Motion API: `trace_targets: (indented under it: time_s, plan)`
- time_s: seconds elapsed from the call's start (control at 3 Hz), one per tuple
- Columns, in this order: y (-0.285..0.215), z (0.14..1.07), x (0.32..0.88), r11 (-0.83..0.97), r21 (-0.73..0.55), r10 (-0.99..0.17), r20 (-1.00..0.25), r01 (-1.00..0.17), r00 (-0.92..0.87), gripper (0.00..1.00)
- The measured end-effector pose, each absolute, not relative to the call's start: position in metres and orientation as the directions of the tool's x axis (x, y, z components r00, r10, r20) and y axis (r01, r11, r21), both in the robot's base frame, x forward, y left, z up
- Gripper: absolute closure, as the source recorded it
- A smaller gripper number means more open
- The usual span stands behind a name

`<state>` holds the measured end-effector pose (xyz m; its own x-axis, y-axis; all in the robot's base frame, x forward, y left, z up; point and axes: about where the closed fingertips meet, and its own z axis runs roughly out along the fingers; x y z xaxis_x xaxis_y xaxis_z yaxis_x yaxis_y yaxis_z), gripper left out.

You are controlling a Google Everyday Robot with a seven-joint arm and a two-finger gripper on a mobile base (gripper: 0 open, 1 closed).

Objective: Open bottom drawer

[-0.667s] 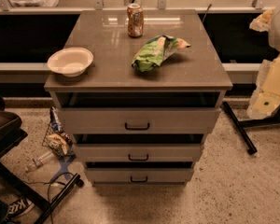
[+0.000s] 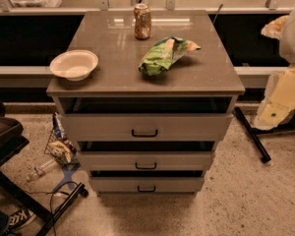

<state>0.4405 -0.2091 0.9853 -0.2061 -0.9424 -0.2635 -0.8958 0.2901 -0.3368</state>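
**Unmoved since earlier frame: drawers and surface items; arm has shifted slightly**

Lowest of three in cabinet: bottom drawer (image 2: 146,181), close to floor, small black handle (image 2: 146,189) at centre of its flat panel. Dark slit above panel; inside hidden. Stacked above it, middle drawer (image 2: 146,157) and taller top drawer (image 2: 145,123), each with same dark slit, contents likewise hidden.

On surface (image 2: 206,75): white bowl (image 2: 73,64) right at left edge; can (image 2: 142,21) upright near back edge; crumpled green bag (image 2: 164,55) right of centre, near can, well apart from bowl.

Left of cabinet, on floor (image 2: 226,205): heap of wrappers (image 2: 61,149) just beside lower drawers, clear bottle (image 2: 39,172) lying on its side, dark stand legs (image 2: 64,205) crossing lower left corner. To right, black bar (image 2: 250,134) slanting across floor, near cabinet corner. Open speckled floor straight in front of drawer fronts.

Far right edge: pale arm (image 2: 290,33) with gripper (image 2: 275,112) at its lower end, well apart from cabinet, touching no drawer or handle. Cannot tell how wide jaws stand, nor whether holding anything.
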Motion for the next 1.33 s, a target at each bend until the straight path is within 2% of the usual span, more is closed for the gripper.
trace_targets:
  time_s: [0.33, 0.67, 1.33]
  plan:
    - [-0.204, 0.931, 0.439, 0.320, -0.298, -0.910, -0.361, -0.899, -0.204, 0.00]
    - [-0.190, 0.842, 0.427, 0.340, -0.201, -0.845, -0.494, -0.919, -0.204, 0.00]
    - [-0.163, 0.694, 0.442, 0.406, -0.193, -0.693, -0.702, -0.893, -0.164, 0.00]
